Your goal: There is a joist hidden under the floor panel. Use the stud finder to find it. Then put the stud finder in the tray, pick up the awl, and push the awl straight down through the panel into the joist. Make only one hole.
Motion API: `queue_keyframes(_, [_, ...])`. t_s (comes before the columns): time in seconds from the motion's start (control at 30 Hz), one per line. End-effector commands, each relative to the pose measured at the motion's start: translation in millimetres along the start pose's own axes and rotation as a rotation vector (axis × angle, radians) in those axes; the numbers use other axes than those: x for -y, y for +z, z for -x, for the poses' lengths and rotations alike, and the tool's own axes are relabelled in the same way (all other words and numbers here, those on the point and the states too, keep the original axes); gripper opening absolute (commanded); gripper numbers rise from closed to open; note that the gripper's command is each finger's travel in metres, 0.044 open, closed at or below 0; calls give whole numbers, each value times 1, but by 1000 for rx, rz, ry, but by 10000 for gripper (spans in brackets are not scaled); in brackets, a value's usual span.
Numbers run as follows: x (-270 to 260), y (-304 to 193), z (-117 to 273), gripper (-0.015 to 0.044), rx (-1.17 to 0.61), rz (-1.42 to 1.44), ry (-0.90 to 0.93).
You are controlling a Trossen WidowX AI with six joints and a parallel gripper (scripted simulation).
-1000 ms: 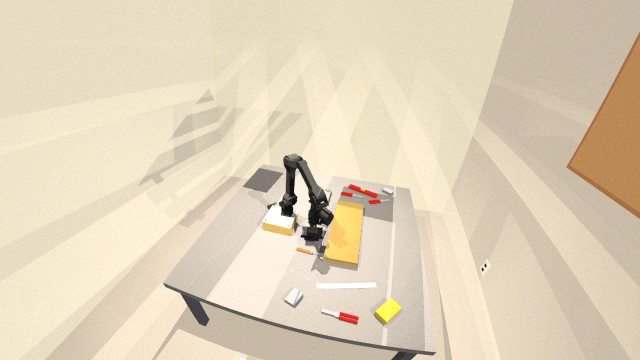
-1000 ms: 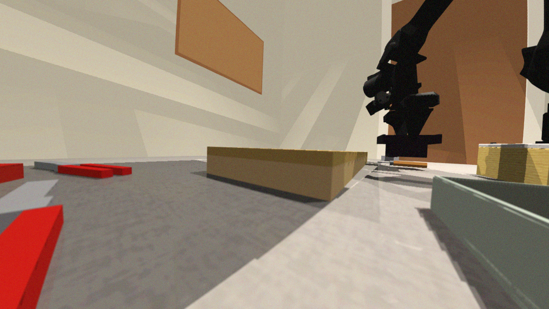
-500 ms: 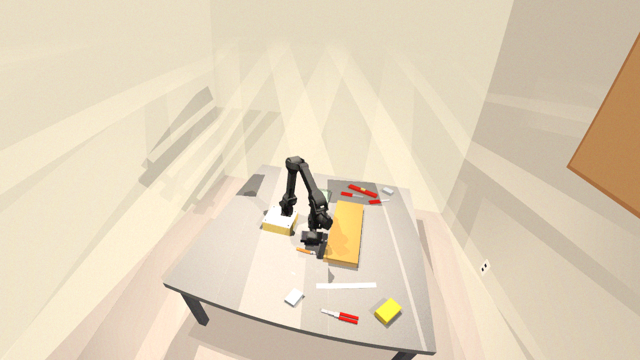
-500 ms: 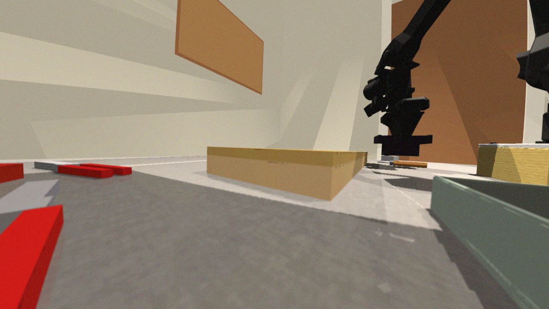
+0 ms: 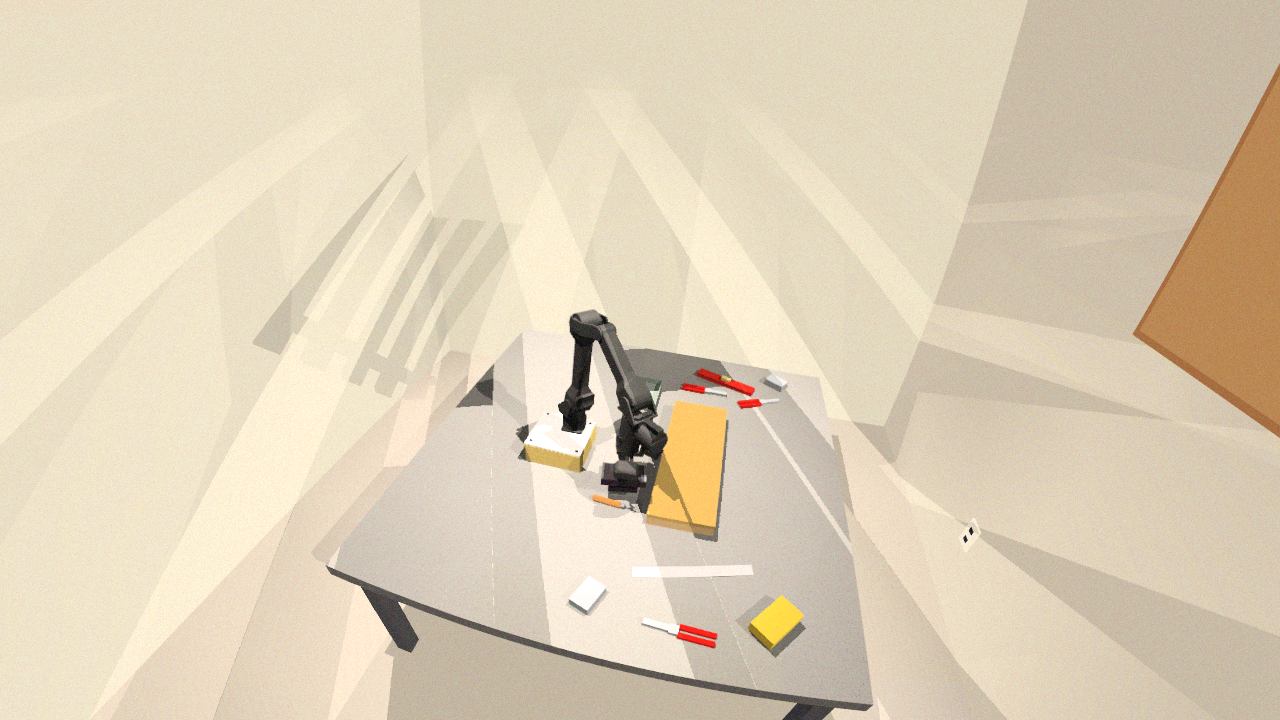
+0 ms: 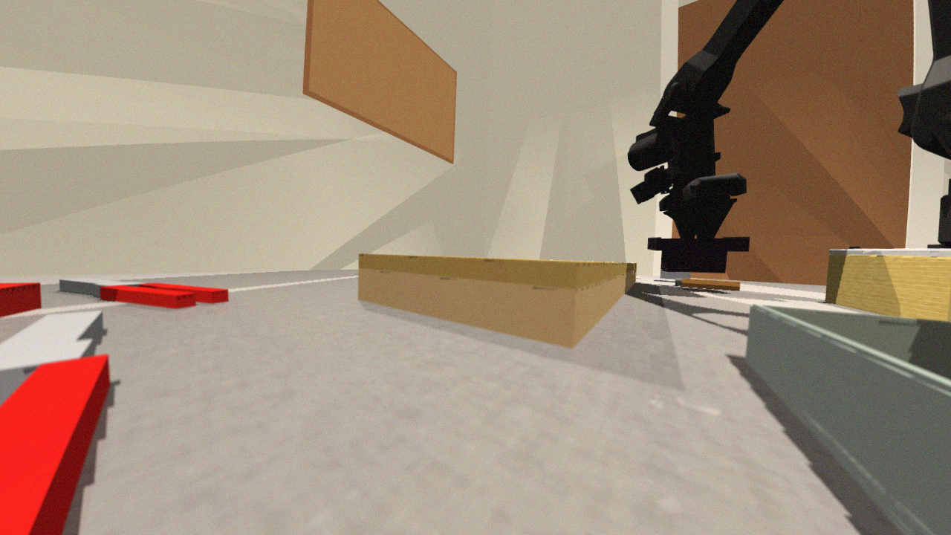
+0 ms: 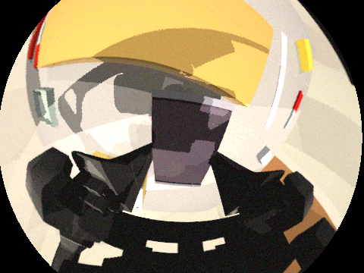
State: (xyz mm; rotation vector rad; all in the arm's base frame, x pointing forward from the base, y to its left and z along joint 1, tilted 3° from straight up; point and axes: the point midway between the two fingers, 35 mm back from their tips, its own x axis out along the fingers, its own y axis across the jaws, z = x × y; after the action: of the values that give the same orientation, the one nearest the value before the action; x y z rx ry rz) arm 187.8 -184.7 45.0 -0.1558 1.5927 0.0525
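Starting at the near edge of the top view, you have the red-handled pliers and the yellow block, both well out past the near end of the floor panel. The pale block lies off that same end, toward the arm's side of the panel, and the white strip lies closer in, crosswise to the panel's length.

Your awl lies on the table at the panel's arm side, near its near end, with its metal end toward the panel. Just farther along that side, your gripper points down, its fingers clamped on the dark stud finder. You've got the stud finder beside the panel rather than over it, raised off the table.

The arm's base block stands farther out on that side. Past the panel's far end, on the arm's side, is the green-grey tray, partly behind your arm in the top view. The long red bar lies beyond the far end too.
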Motion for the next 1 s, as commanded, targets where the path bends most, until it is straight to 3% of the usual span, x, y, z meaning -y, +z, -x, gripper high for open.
queue_keyframes(0.0, [-1, 0, 2, 0, 3, -6, -38])
queue_keyframes(0.97, [-8, 0, 2, 0, 9, -25, -208])
